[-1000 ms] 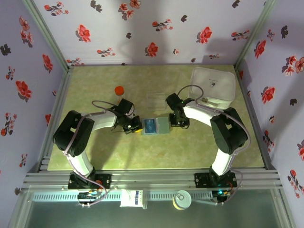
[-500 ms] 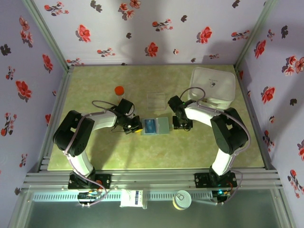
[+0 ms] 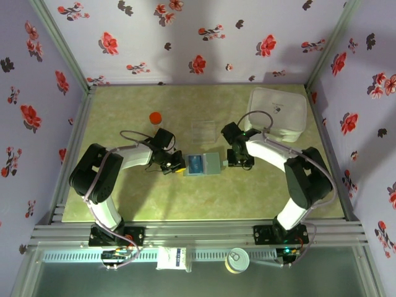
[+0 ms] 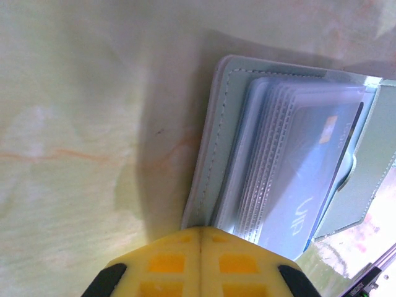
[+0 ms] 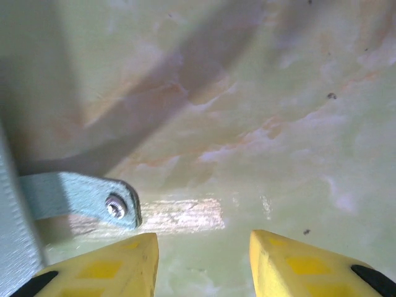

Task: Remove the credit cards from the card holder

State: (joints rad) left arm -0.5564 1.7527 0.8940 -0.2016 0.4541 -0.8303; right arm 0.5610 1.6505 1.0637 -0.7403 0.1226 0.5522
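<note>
Lying before left hand (image 4: 199, 240): card holder (image 4: 212, 145)

card holder (image 4: 210, 142): pale blue-grey | table (image 3: 185, 198): marbled yellow-green | walls (image 3: 185, 37): lilac (red flowers)

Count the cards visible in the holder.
1: a blue card facing up in the open card holder, just ahead of the left gripper. The stacked clear sleeves beneath it may hide more.
</note>
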